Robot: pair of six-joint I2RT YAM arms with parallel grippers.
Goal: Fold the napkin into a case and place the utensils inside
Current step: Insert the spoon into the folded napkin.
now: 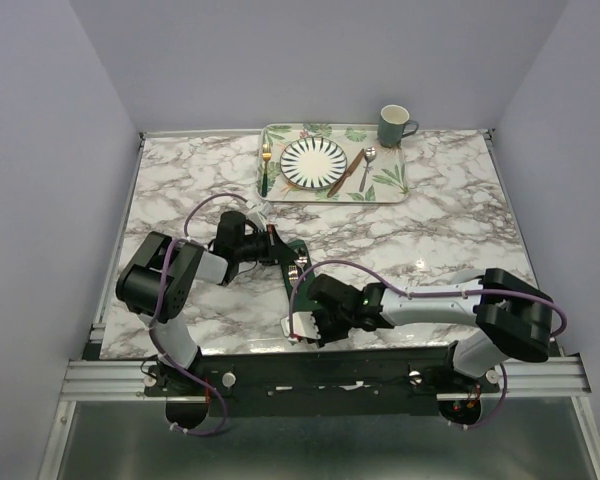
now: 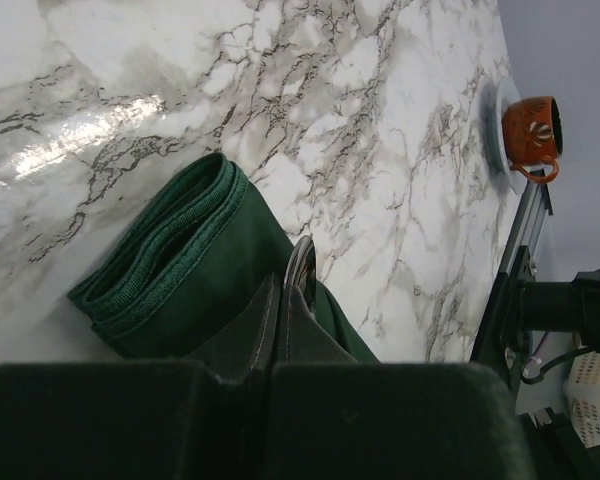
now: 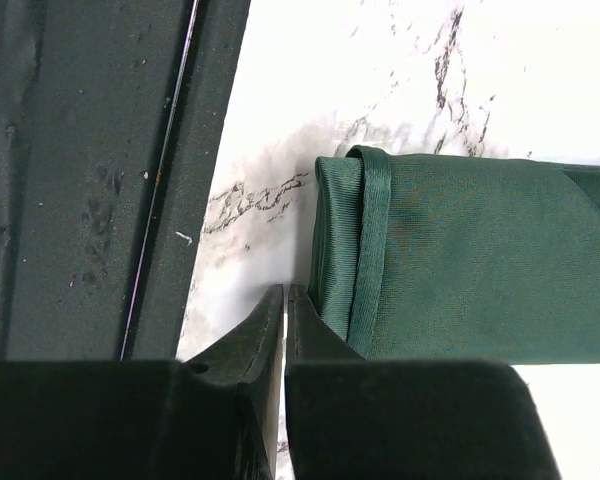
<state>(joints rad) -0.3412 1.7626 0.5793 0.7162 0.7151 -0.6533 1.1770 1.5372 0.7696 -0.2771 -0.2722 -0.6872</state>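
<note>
The napkin is a dark green cloth folded into a narrow strip of several layers, lying on the marble table between my two grippers. In the left wrist view its layered end lies left of my fingers. My left gripper is shut over the cloth, with a shiny sliver between its tips. My right gripper is shut and empty, with its tips on the table against the napkin's near end. The gold fork, copper-brown knife and silver spoon lie on the tray.
The leaf-patterned tray stands at the back centre with the striped plate on it. A green mug sits at its right corner. The dark front rail runs close beside my right gripper.
</note>
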